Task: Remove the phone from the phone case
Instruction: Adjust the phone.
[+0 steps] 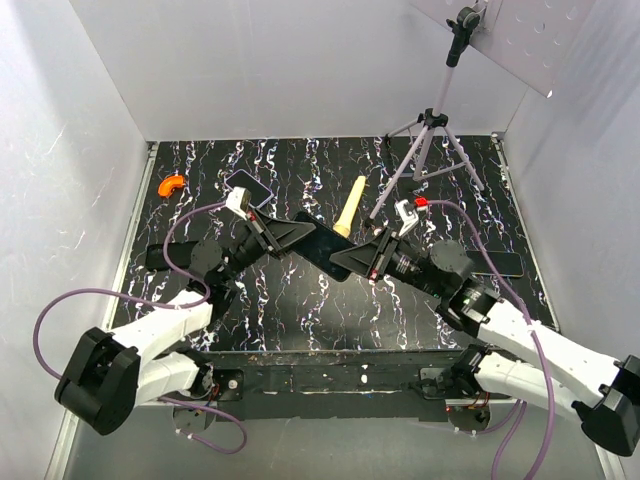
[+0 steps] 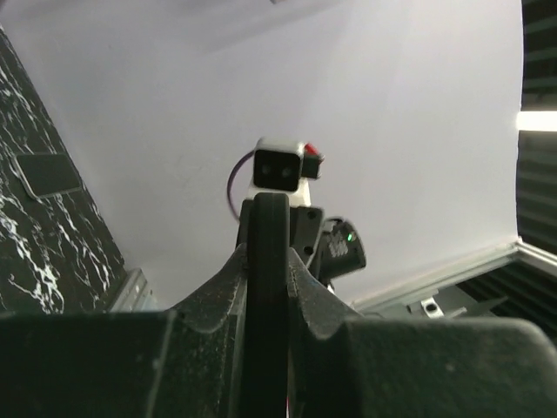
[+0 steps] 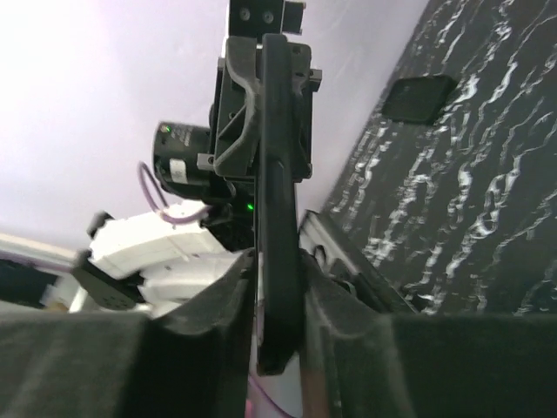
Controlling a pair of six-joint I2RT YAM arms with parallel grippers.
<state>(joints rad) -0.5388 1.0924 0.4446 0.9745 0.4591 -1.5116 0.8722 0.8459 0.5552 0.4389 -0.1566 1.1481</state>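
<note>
A thin black slab with rounded corners, the phone case (image 1: 322, 248), hangs above the middle of the table between both grippers. My left gripper (image 1: 303, 233) is shut on its left end and my right gripper (image 1: 347, 262) is slightly open and opening around its right end. In the left wrist view the case (image 2: 268, 231) stands edge-on between the shut fingers (image 2: 218, 296). The right wrist view shows the case (image 3: 278, 131) edge-on too. No lavender shows on it, so I cannot tell whether the phone is inside. A dark slab with a pale rim (image 1: 252, 188), possibly the phone, lies at back left.
A cream-yellow stick (image 1: 349, 207) lies behind the case. A grey tripod (image 1: 430, 150) stands at back right. An orange curved piece (image 1: 171, 185) lies at far left. Flat dark rectangles lie on the marbled table at left (image 1: 160, 257) and right (image 1: 505, 264).
</note>
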